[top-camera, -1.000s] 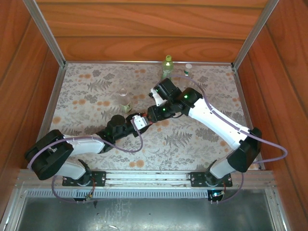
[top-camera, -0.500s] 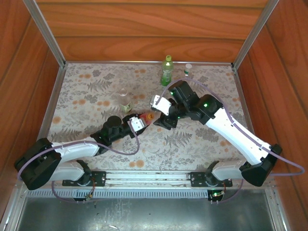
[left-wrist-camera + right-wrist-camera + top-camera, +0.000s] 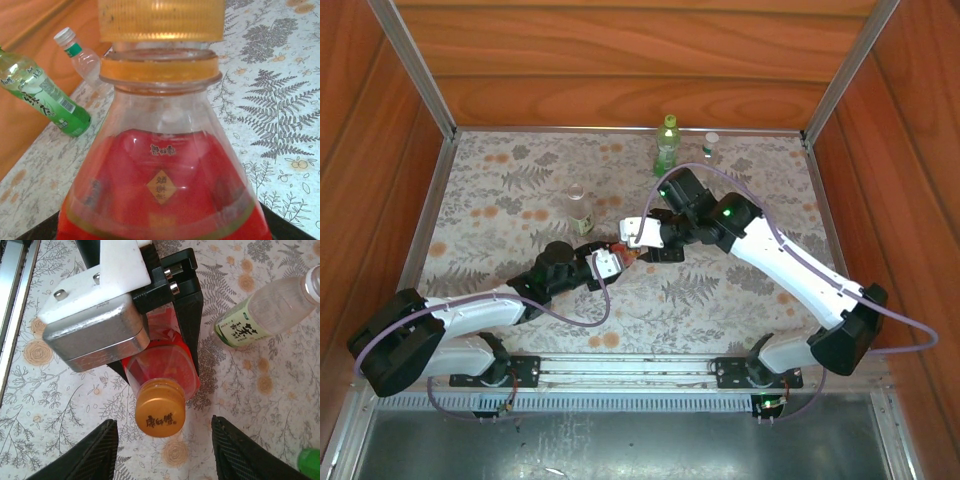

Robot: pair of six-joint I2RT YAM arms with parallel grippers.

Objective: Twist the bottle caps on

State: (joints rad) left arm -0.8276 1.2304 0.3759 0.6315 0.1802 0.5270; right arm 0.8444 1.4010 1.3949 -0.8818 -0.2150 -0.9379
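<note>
Left gripper (image 3: pixel 157 366) is clamped round the red bottle (image 3: pixel 160 190), mid-table between the arms. The orange cap (image 3: pixel 160 415) sits on its neck (collar ring visible just below). My right gripper (image 3: pixel 165 452) is spread wide, fingers flanking the cap without touching it.

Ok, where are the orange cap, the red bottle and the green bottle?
orange cap (image 3: pixel 160 416): right wrist view, printed top face.
red bottle (image 3: pixel 200 172): left wrist view, red body.
green bottle (image 3: pixel 47 100): left wrist view, label.
</note>
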